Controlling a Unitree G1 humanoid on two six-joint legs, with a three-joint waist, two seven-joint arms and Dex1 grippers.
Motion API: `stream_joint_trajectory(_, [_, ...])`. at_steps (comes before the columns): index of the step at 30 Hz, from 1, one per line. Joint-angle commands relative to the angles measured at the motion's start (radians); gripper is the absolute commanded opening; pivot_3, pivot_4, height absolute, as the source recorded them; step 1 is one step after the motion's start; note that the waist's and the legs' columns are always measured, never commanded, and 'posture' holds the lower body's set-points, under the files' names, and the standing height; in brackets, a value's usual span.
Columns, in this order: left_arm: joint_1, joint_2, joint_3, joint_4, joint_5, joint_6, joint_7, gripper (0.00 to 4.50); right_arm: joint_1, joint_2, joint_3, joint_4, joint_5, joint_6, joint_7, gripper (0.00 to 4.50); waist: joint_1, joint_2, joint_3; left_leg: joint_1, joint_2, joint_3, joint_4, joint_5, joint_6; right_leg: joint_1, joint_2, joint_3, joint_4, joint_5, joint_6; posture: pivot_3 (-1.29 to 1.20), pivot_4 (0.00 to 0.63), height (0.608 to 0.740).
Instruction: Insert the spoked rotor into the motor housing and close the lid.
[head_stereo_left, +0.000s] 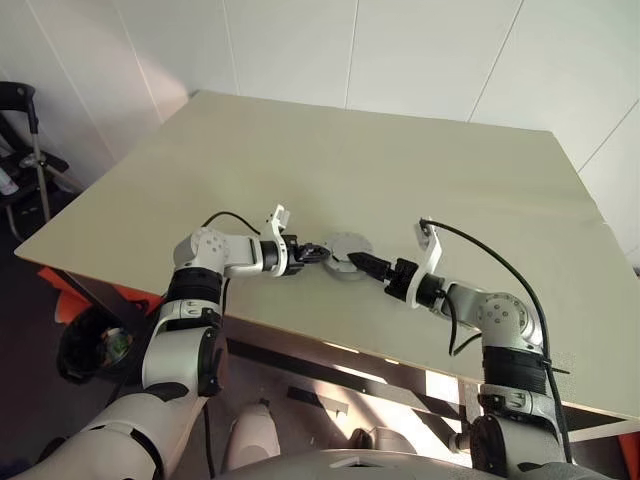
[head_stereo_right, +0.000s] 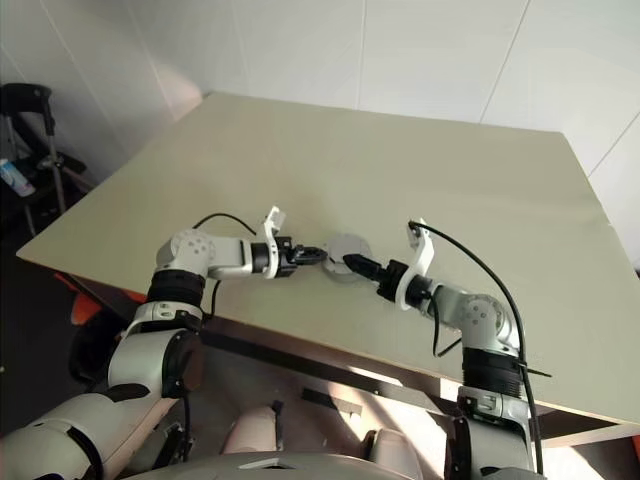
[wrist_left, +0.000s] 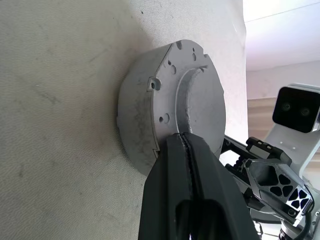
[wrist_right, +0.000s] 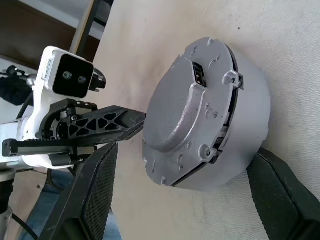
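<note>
The motor housing (wrist_right: 240, 125) stood on the beige worktop (head_stereo_left: 400, 170), near its front edge, between the two grippers, with the lid (wrist_right: 187, 110) seated on top. The head views gave only a small grey disc. The right wrist view revealed the lid's raised curved ridge, screw holes and a seam around the rim. The left gripper (head_stereo_left: 318, 254) had its jaws clenched, tips against the lid's edge. The right gripper (head_stereo_left: 362, 263) had its jaws released, straddling the housing. No legible markings were visible.

Rotor unseen under lid (wrist_right: 192, 107)
</note>
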Motion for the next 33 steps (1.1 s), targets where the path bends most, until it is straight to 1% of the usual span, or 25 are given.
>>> stream_joint_trajectory(1, [-0.002, 0.004, 0.001, -0.043, -0.004, 0.003, -0.004, 0.00, -0.046, 0.041, -0.026, 0.005, 0.048, 0.014, -0.033, 4.47, 0.001, 0.000, 0.000, 0.000, 0.000, 0.000, 0.000, 0.000, 0.000, 0.000, 0.000, 0.000, 0.000, 0.000, 0.000, 0.00, 0.000, 0.740])
stream_joint_trajectory(9, [0.004, 0.004, 0.001, -0.057, -0.003, 0.005, 0.000, 0.00, -0.081, 0.092, -0.071, 0.046, 0.033, -0.011, -0.110, 4.47, 0.001, 0.000, 0.000, 0.000, 0.000, 0.000, -0.001, 0.001, -0.002, -0.001, 0.000, 0.000, 0.000, 0.000, 0.000, 0.00, 0.000, 0.740])
stream_joint_trajectory(19, [0.007, 0.003, 0.003, -0.064, -0.002, 0.006, 0.007, 0.00, -0.100, 0.147, -0.114, 0.047, 0.086, 0.020, -0.149, 4.47, 0.001, 0.000, 0.000, 0.000, 0.000, 0.000, -0.005, 0.003, -0.005, -0.003, 0.000, 0.000, 0.000, 0.002, 0.003, 0.00, 0.000, 0.740])
stream_joint_trajectory(27, [0.006, 0.001, 0.003, -0.064, -0.001, 0.003, 0.011, 0.00, -0.116, 0.196, -0.105, 0.069, 0.095, 0.035, -0.154, 4.47, -0.002, 0.000, 0.000, -0.001, 0.000, 0.000, -0.006, 0.003, -0.005, -0.004, 0.000, 0.000, 0.000, 0.002, 0.004, 0.00, 0.000, 0.740])
stream_joint_trajectory(33, [0.010, 0.004, 0.009, -0.073, -0.004, 0.008, 0.017, 0.00, -0.123, 0.231, -0.080, 0.099, 0.075, 0.016, -0.153, 4.47, -0.018, 0.000, 0.000, -0.001, 0.000, 0.000, -0.006, 0.003, -0.005, -0.004, 0.000, 0.000, 0.000, 0.002, 0.005, 0.00, 0.000, 0.740])
